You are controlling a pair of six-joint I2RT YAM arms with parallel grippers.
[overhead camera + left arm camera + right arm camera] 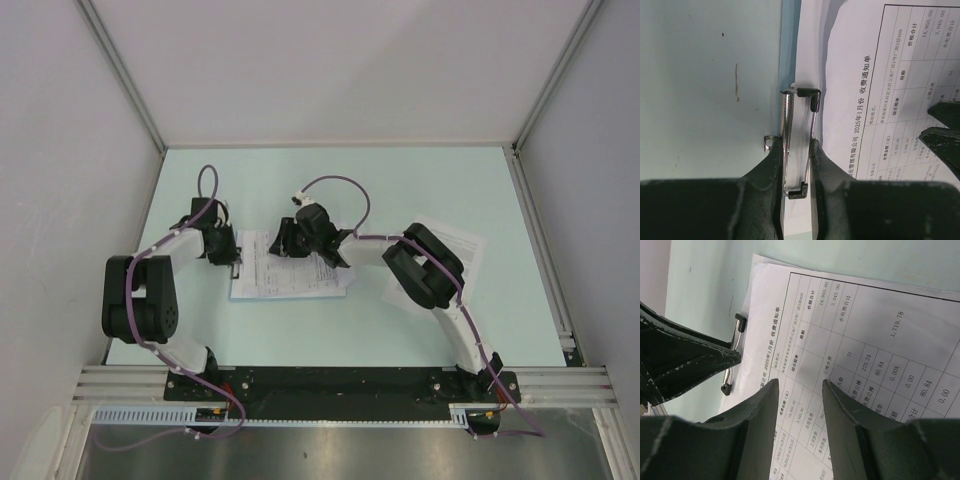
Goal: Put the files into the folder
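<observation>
The light-blue folder (300,297) lies left of centre with a printed sheet (290,275) on top of it. My left gripper (232,255) is at the folder's left short edge. In the left wrist view it (792,150) is shut on the silver clip (799,142), one finger on each side. A strip of the folder (790,50) shows beside the sheet (865,75). My right gripper (298,240) is open just above the same sheet. In the right wrist view its fingers (799,387) stand apart over the table print (865,350), with the clip (735,347) to the left.
Another loose sheet (458,242) lies at the right, partly under my right arm (425,270). White walls and metal rails enclose the pale green table (400,180). My left gripper shows dark at the left of the right wrist view (685,360).
</observation>
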